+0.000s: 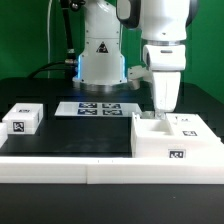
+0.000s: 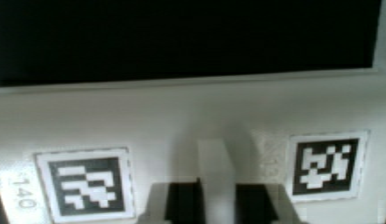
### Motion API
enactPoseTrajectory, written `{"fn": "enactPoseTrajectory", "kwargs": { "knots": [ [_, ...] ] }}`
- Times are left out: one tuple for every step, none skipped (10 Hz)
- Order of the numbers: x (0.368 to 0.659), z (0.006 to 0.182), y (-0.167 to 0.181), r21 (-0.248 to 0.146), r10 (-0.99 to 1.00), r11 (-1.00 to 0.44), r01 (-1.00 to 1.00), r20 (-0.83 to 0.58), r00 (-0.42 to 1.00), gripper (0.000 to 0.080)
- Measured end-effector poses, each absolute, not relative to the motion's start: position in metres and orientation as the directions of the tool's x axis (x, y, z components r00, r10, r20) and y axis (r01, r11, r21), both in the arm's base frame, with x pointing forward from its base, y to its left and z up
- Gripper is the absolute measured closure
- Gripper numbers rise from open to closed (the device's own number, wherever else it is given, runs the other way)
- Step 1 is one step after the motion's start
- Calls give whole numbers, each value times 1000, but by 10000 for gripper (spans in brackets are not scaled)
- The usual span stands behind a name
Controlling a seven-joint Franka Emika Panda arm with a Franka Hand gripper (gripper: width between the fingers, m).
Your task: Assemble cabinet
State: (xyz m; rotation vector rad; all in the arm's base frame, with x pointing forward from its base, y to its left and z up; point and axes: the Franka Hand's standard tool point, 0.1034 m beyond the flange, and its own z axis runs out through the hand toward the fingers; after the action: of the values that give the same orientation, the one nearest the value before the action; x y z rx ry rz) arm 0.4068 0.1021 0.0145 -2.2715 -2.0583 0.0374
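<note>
The cabinet point(image 1: 176, 140) is a large white box with black-and-white tags, lying on the black table at the exterior view's right. My gripper point(image 1: 160, 112) comes straight down onto its top near the left end. In the wrist view the cabinet's white face point(image 2: 190, 120) carries two tags, one point(image 2: 83, 182) on each side point(image 2: 328, 165) of a thin raised wall point(image 2: 213, 150). My gripper point(image 2: 216, 192) straddles that wall, and both dark fingers point(image 2: 183, 205) lie close against it, so the gripper is shut on the cabinet's wall.
A small white tagged block point(image 1: 22, 121) sits at the exterior view's left. The marker board point(image 1: 98, 108) lies flat at the back, in front of the robot base point(image 1: 100, 60). A long white ledge point(image 1: 70, 168) runs along the front.
</note>
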Motion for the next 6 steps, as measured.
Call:
{"fn": "enactPoseTrajectory", "kwargs": {
  "knots": [
    [407, 15, 102, -72, 994, -97, 993, 33, 100, 732],
    [408, 23, 100, -69, 993, -112, 991, 23, 114, 731],
    [411, 32, 97, -62, 993, -115, 991, 15, 116, 731],
    [414, 41, 95, -61, 993, -118, 991, 4, 118, 731],
    [417, 49, 93, -59, 992, -129, 990, -6, 129, 731],
    [419, 53, 93, -51, 991, -135, 989, -7, 135, 731]
  ]
}}
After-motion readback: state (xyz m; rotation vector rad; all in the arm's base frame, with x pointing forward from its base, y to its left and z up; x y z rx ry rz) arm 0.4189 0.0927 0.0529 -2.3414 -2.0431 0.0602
